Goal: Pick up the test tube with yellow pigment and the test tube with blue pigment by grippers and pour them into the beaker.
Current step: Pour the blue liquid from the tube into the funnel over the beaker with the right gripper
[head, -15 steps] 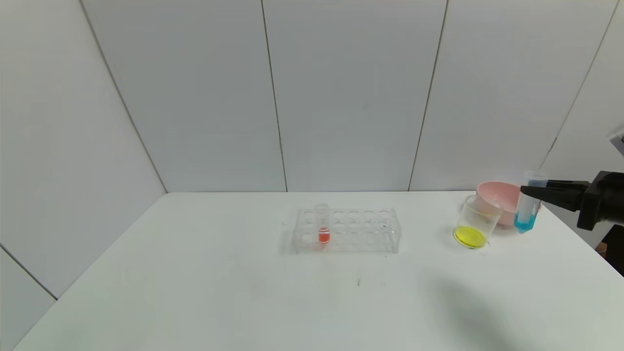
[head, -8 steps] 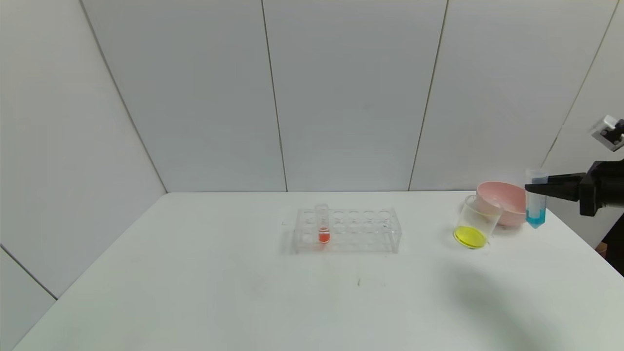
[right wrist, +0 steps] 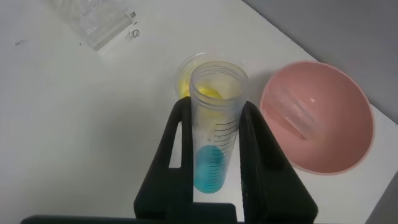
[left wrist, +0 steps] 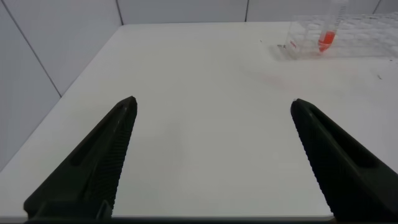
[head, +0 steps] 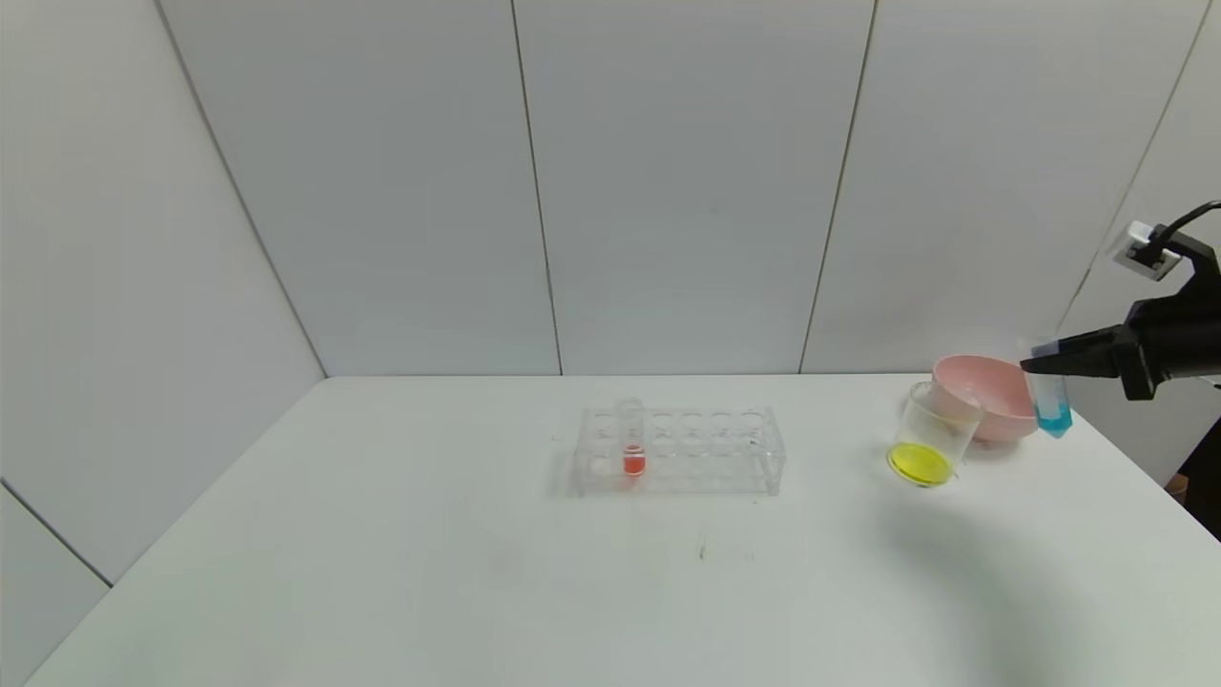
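Moved: right tool drawn back toward the tabletop's right edge, clamped on the test tube with blue pigment, upright beside the pink bowl.
Done: yellow liquid already lying in the beaker; an empty tube seemingly in the bowl.
Left: blue pour.
Idle: left tool, spread apart above bare tabletop.

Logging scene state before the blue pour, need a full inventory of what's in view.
Tube rack: 1, clear, table centre.
Red-orange tube: 1, standing in the rack's left part.
Beaker: 1, clear, yellow liquid inside, right of the rack.
Pink bowl: 1, behind the beaker; a clear empty tube lies inside.
Blue tube: 1, upright, held above the table beside the bowl.
Right gripper: jaws shut on the blue tube.
Left gripper: jaws open, over bare table.
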